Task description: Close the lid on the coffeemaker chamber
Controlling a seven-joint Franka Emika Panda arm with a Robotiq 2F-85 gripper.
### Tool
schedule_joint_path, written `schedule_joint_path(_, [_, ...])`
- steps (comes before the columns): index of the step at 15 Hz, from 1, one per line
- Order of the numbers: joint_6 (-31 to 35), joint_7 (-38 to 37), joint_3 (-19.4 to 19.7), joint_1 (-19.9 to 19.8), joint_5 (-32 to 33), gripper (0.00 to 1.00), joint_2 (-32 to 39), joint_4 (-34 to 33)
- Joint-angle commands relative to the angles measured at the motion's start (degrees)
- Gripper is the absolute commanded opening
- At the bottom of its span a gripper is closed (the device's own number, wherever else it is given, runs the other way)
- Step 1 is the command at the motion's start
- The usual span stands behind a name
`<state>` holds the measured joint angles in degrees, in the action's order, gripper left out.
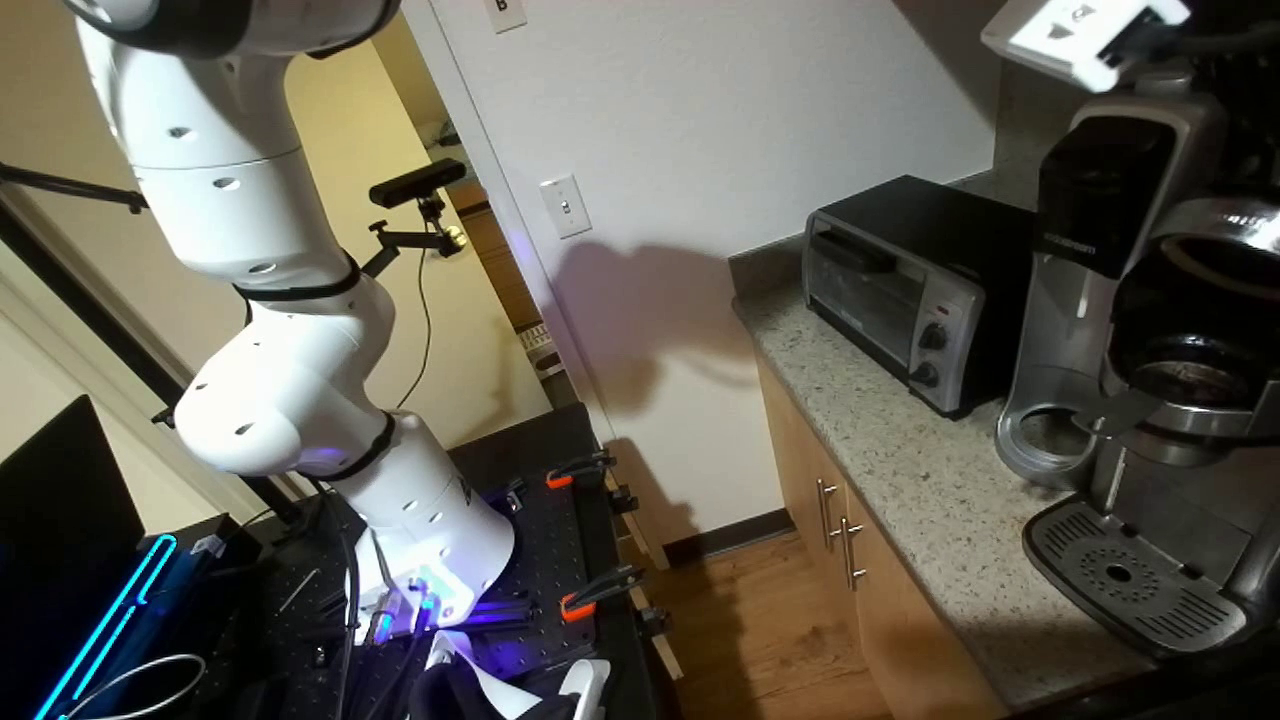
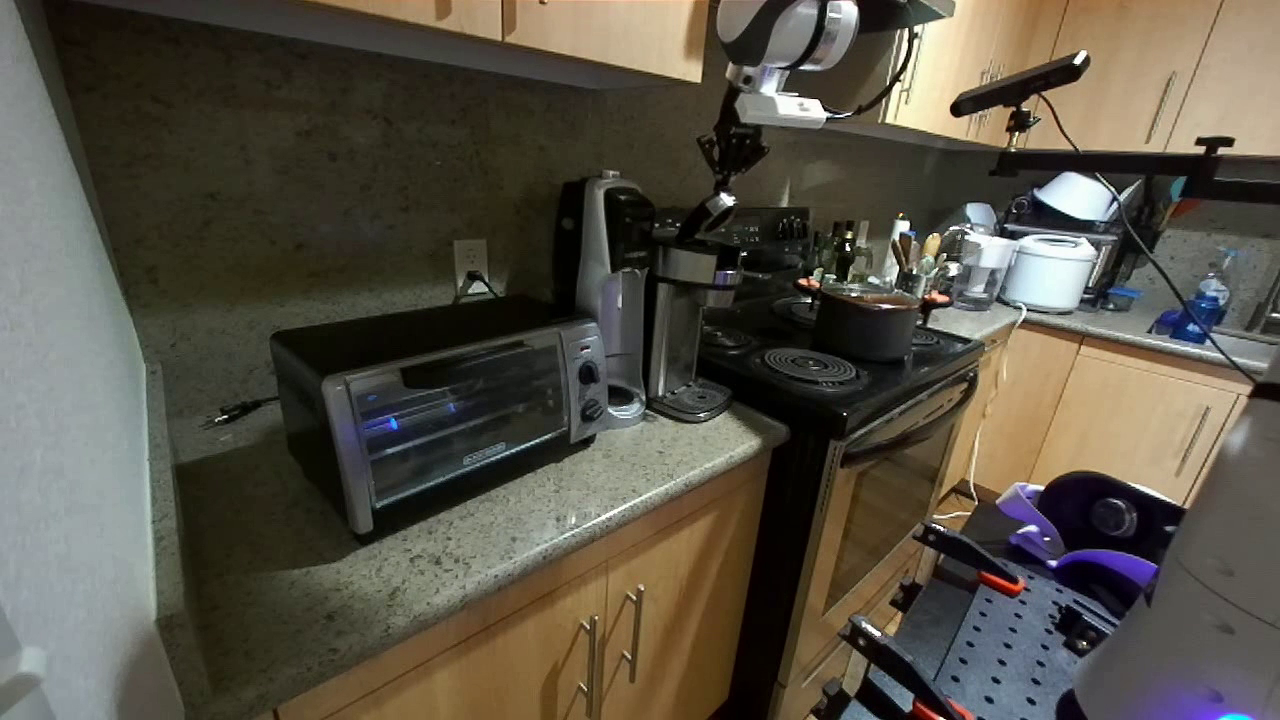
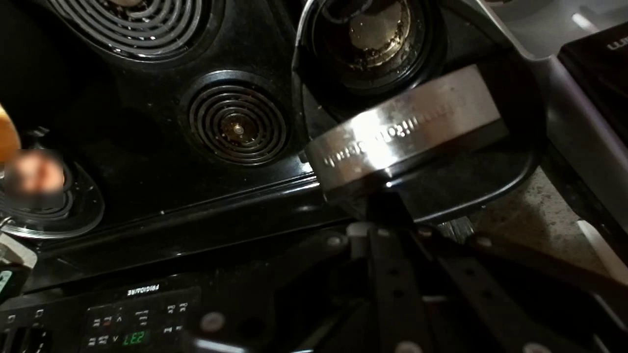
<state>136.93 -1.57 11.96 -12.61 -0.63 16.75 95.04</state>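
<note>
1 lid (image 3: 407, 132) stands raised and tilted above the drip coffeemaker (image 2: 690, 264), leaving the chamber (image 3: 378, 37) uncovered just beside it; its shiny lettered band shows in the wrist view. The jaws look drawn together, tip to tip, with nothing visible pinched between them. They reach in on the side of the lid away from the chamber, at or just beside its dark edging; I cannot tell whether they touch it. My reading is that they are placed for a push and not a grip: 2 tips together make a stiff prod, and from there the lid should swing down over the chamber. That push looks like the only step left, and it wants gentle pressure, since a hard shove could shift the machine on the counter (image 2: 600, 490), where it stands at the end beside the stove (image 3: 147, 171).

As for containers, the chamber is round, with a glossy, brownish, speckled floor, perhaps old coffee; whether liquid lies there I cannot tell. A slotted drip tray (image 1: 1130, 580) sits low on the machine, presumably to catch spills. Something brownish shows near the brim of a dark pot (image 2: 865, 330). The toaster oven (image 2: 450, 400) hides its inside behind a reflecting door.
</note>
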Motion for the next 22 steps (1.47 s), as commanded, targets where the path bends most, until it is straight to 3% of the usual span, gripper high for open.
schedule_joint_path(1, [-2.98,-0.78,0.48,-0.23,1.3,0.01,-1.73,1.44])
schedule_joint_path(12, [-5.38,-0.9,1.35,-0.54,1.98,0.01,-1.53,1.54])
schedule_joint_path(22, [-3.93,-0.8,1.55,0.28,7.66,0.01,-1.33,3.93])
